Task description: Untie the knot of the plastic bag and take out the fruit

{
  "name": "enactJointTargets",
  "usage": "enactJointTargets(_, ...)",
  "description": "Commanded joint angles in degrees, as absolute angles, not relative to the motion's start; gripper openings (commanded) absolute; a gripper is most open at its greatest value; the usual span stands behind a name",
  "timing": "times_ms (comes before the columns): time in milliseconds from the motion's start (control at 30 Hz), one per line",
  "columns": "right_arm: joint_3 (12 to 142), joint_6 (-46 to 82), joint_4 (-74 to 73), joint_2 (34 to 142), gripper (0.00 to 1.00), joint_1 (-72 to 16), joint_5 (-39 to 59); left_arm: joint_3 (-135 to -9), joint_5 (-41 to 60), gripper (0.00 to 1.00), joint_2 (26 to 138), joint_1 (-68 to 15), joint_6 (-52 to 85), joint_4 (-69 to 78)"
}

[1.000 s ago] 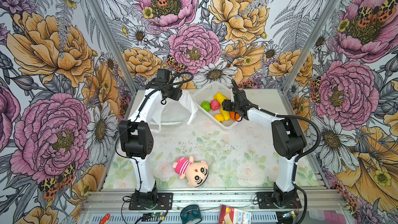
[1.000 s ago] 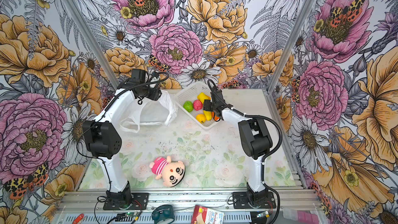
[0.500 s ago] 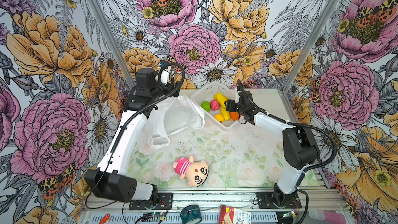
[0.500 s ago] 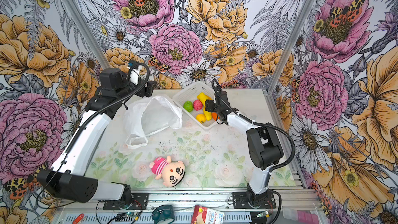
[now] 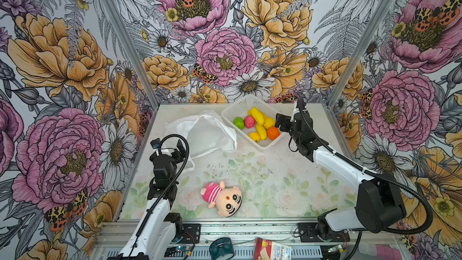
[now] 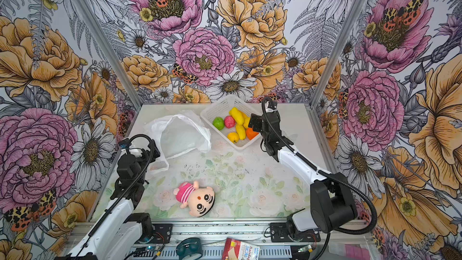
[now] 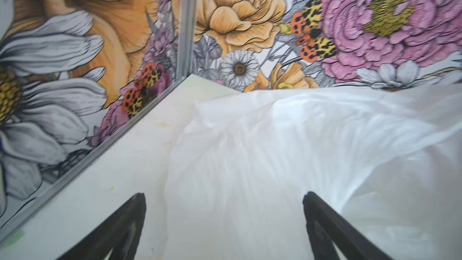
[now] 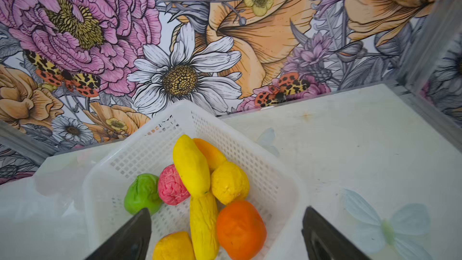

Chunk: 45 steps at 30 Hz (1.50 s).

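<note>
Shows the plastic bag [image 5: 207, 133] slumped and crumpled on the far left part of the table [image 5: 275, 171], mouth gaping, with 1 loop handle [image 5: 191, 167] trailing toward the near side. Places the left gripper [image 5: 180, 147] just beside that handle, fingers [image 7: 125, 221] spread wide and pinching nothing, 1 tip hanging over the bag's white film and 1 over bare table in the left wrist view. Puts the fruit [image 5: 258, 126] outside the bag, piled in the white perforated basket [image 5: 240, 106] just to the bag's right: 1 green, 1 pink-red, 1 orange, the rest yellow. Sets the right gripper [image 5: 281, 123] at the basket's near right edge, fingers likewise wide apart and closed on nothing, 1 over the basket's inside and 1 over the table outside it. Shows also a plush doll [image 5: 222, 197] lying well apart, near the front edge.
</note>
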<state>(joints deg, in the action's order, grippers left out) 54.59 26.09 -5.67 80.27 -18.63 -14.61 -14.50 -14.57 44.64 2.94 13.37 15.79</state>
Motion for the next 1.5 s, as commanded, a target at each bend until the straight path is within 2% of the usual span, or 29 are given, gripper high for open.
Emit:
enactJointTargets(0, 51.87, 27.46, -6.77, 76.75, 0.97, -15.96, -20.47, -12.57, -19.12, 0.99, 46.40, 7.00, 16.27, 27.00)
enactJointTargets(100, 48.69, 26.58, -6.75, 74.11, 0.97, -14.38, -21.27, -12.44, -17.29, 0.99, 52.18, 9.04, 11.98, 28.22)
enactJointTargets(167, 46.90, 24.36, -6.77, 72.07, 0.98, -13.65, -22.45, -13.43, -17.38, 0.99, 55.56, 10.23, 13.74, 27.97)
enactJointTargets(333, 38.60, 18.54, -9.54, 65.80, 0.99, -12.06, -28.82, -15.77, -10.35, 0.99, 66.23, 11.08, 11.28, 34.96)
enactJointTargets(433, 34.36, 16.81, -9.86, 61.83, 0.99, -10.03, -32.46, -20.80, -6.53, 0.99, 72.13, 10.80, 10.56, 31.94)
enactJointTargets(533, 29.91, 14.48, -10.47, 58.27, 0.99, -8.04, -36.87, -23.05, -7.23, 0.99, 74.84, 8.95, 10.22, 31.49)
enactJointTargets(600, 25.88, 14.68, -13.88, 57.48, 1.00, -5.64, -37.44, -20.97, -8.48, 0.99, 74.89, 7.47, 9.18, 37.34)
enactJointTargets(733, 20.39, 15.30, -22.43, 61.42, 0.99, -2.09, -37.07, -13.76, -8.68, 0.99, 76.11, 5.58, 6.36, 55.13)
enactJointTargets(833, 17.39, 13.81, -34.34, 67.45, 0.99, -1.00, -37.62, -13.30, -6.37, 0.99, 80.99, 5.74, 6.33, 61.65)
enactJointTargets(900, 15.86, 14.29, -43.68, 72.20, 1.00, -0.04, -36.99, -14.89, -2.70, 0.99, 84.09, 5.39, 4.77, 62.18)
enactJointTargets(1000, 17.00, 16.10, -50.79, 79.66, 0.99, 2.46, -30.68, -16.88, 0.15, 0.99, 88.21, 5.27, 3.79, 62.44)
enactJointTargets(1067, 20.91, 14.81, -42.88, 79.74, 0.97, 1.89, -26.41, -18.76, 2.51, 0.99, 89.22, 5.52, 3.26, 59.75)
enactJointTargets(1200, 24.77, 8.46, -43.04, 84.98, 0.94, -0.89, -23.00, -21.48, -2.04, 0.99, 88.52, 2.54, 0.87, 53.51)
enactJointTargets(1300, 24.93, 7.51, -43.00, 85.10, 0.93, -1.23, -19.83, -21.52, -2.32, 0.98, 88.71, 2.34, 0.83, 53.93)
enactJointTargets(1400, 22.23, 6.47, -48.15, 85.12, 0.99, -1.41, -17.30, -21.45, -2.42, 0.99, 88.85, 2.13, 0.54, 54.22)
enactJointTargets(1433, 20.22, 5.34, -56.61, 88.59, 0.99, -1.53, -17.28, -21.77, -1.57, 0.99, 88.86, 1.92, 0.01, 53.45)
enactJointTargets(1467, 19.12, 4.59, -58.59, 89.40, 0.99, -1.91, -17.90, -21.95, -1.63, 0.99, 88.78, 1.63, -0.33, 53.15)
